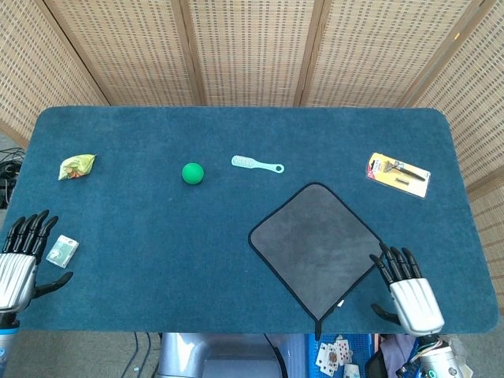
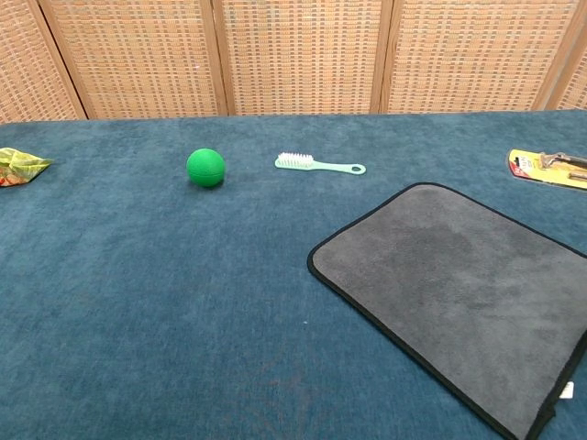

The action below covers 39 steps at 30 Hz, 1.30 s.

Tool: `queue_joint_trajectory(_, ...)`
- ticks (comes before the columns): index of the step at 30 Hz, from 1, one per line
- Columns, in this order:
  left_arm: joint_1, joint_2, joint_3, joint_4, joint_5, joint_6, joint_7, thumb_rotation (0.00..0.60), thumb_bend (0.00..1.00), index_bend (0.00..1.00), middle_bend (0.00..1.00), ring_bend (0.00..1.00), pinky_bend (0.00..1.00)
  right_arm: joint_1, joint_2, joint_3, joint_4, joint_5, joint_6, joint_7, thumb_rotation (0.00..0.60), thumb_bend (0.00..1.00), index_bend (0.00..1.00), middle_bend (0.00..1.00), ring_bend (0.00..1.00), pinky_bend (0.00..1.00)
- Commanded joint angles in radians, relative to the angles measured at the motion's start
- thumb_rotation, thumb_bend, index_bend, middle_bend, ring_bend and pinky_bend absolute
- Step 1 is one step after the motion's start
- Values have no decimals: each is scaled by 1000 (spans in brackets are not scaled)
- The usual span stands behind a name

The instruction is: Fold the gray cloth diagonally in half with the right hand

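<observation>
Woven cane screens back a counter (image 1: 236,134) covered in dark blue-green carpet-like fabric. At the far left near edge, the left hand (image 1: 20,256) hovers with its fingers (image 1: 30,230) spread and holding nothing; a small white packet (image 1: 61,250) lies just beside them. Farther back on the left sits a crumpled yellow-green wrapper (image 1: 76,166). Toward the middle are a green ball (image 1: 192,173) and, to its right, a pale mint brush (image 1: 257,164) lying flat. The chest view shows these too, but neither hand.

Right of centre, toward the near edge, lies the gray cloth (image 1: 316,246), black-edged and set like a diamond, one corner pointing at the brush side and its near corner hanging just over the counter's front edge. It lies fully flat and spread, with no crease or lifted corner visible in either view. Behind it, toward the far right, is a yellow carded tool pack (image 1: 398,174).

The right hand (image 1: 405,287) hovers at the cloth's right-hand corner, fingers apart and extended, their tips well above the black edging; nothing is gripped. I judge the fold has not begun: the hand is only lined up at a corner. Pinching that corner, carrying it across to the opposite corner and laying it down all remain.
</observation>
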Motion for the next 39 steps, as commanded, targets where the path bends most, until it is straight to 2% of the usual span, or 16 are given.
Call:
queue_joint_trajectory(1, -1, -2, 2, 0, 1, -4, 5, 600, 108, 0, 0, 0, 0, 8, -39, -22, -4, -15, -39, -33, 600, 206, 111, 0, 0, 0)
queue_joint_trajectory(4, -1, -3, 1, 1, 2, -1, 5, 600, 108, 0, 0, 0, 0, 17, -104, -35, 11, -8, -86, -51, 600, 194, 111, 0, 0, 0)
queue_joint_trajectory(6, -1, -4, 0, 3, -3, -4, 4, 600, 108, 0, 0, 0, 0, 19, -157, -18, 41, 17, -97, -72, 600, 186, 111, 0, 0, 0)
queue_joint_trajectory(12, -5, -6, -1, 6, -7, -11, 2, 600, 108, 0, 0, 0, 0, 24, -222, -10, 72, 33, -109, -71, 600, 185, 111, 0, 0, 0)
queue_joint_trajectory(26, -3, -8, 3, 3, 4, -5, 12, 600, 108, 0, 0, 0, 0, 15, -250, -56, 97, 15, -116, -53, 600, 186, 112, 0, 0, 0)
queue_joint_trajectory(39, -2, -5, 1, 1, 2, 0, 5, 600, 108, 0, 0, 0, 0, 24, -288, -52, 143, 46, -150, -41, 600, 185, 111, 0, 0, 0)
